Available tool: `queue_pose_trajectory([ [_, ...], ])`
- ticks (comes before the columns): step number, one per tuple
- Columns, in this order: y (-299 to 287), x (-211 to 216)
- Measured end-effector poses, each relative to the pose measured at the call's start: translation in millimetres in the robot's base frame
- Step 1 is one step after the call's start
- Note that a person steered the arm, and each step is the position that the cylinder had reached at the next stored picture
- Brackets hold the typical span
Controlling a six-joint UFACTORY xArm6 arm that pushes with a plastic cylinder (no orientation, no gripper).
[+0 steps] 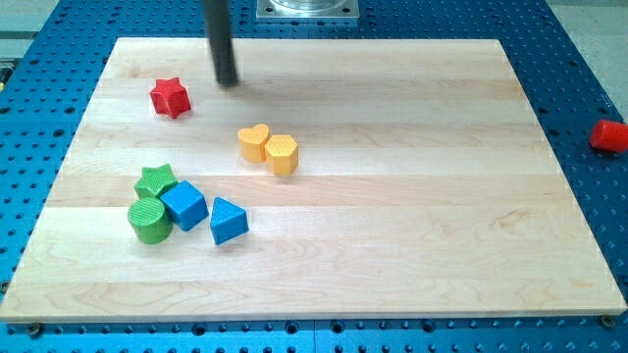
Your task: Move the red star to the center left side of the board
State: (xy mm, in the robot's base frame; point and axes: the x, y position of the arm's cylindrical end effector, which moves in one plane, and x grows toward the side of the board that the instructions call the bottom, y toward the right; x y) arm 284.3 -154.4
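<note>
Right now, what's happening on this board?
My tip sits near the board's top edge, just to the view's right of the red star and a little above it, not touching. The star lies in the upper left and is meant to go to the center left. The other blocks sit apart from it, untouched.

Bright, even overhead light covers the pale wooden bench (392,226), with no harsh glare on it. Blocks cast only short, soft shadows at their bases. The dark rod at the frame's upper left looks slightly blurred. Focus is fair overall; detail softens a little toward the frame's edges
</note>
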Motion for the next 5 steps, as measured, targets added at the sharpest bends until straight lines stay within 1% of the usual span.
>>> queue_pose_trajectory([
  [1, -23.7, 100.5],
  [2, -10.4, 95.1],
  [3, -11.7, 36.1],
  [4, -72.3, 36.4],
  [5, -84.0, 70.4],
])
